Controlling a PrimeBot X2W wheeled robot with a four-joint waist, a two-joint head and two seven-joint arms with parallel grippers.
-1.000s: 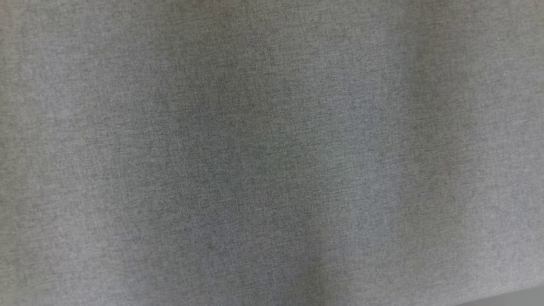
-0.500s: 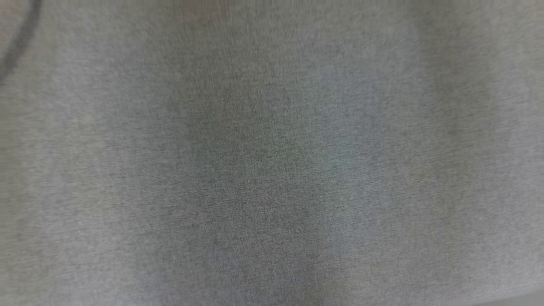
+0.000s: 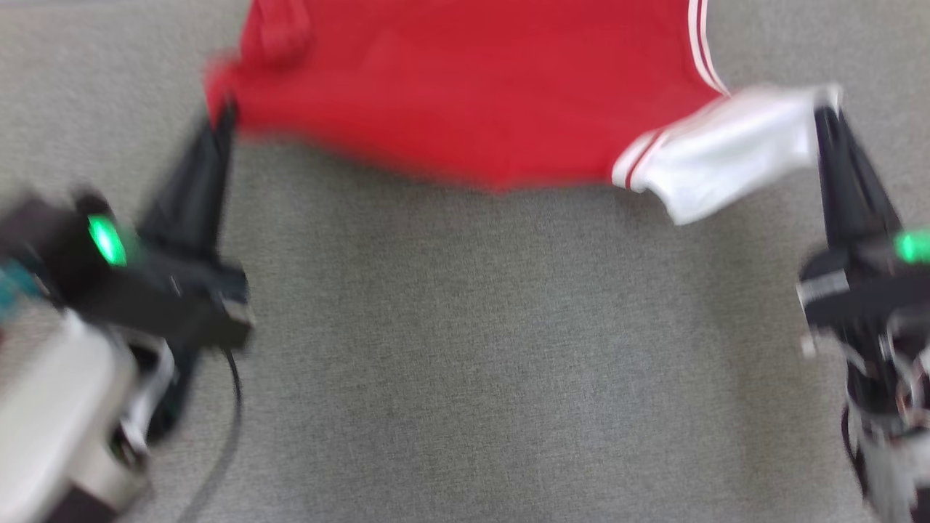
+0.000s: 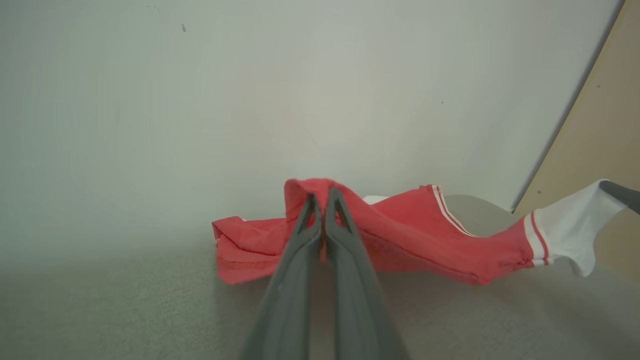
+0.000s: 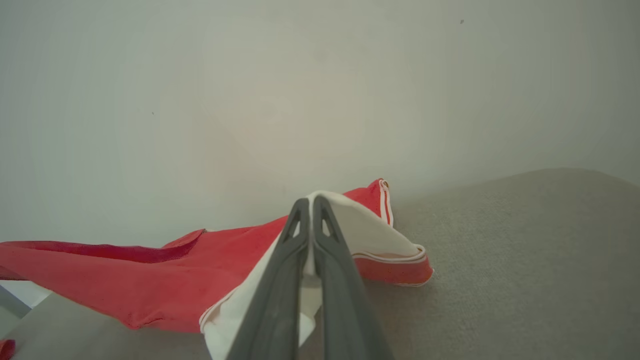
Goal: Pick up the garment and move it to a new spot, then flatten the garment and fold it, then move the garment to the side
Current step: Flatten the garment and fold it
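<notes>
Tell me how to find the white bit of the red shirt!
Look at the grey fabric surface, then the red garment across its far side. The white bit is its right end, pinched by the right gripper. The rest is nearly all red.

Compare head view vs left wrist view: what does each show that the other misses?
Head, not left wrist: green lights on both gripper housings, a black cable. Left wrist, not head: pale wall, tan panel. Both: red garment over the gray surface, held at its red edge by the left gripper and at its white sleeve by the right gripper.
</notes>
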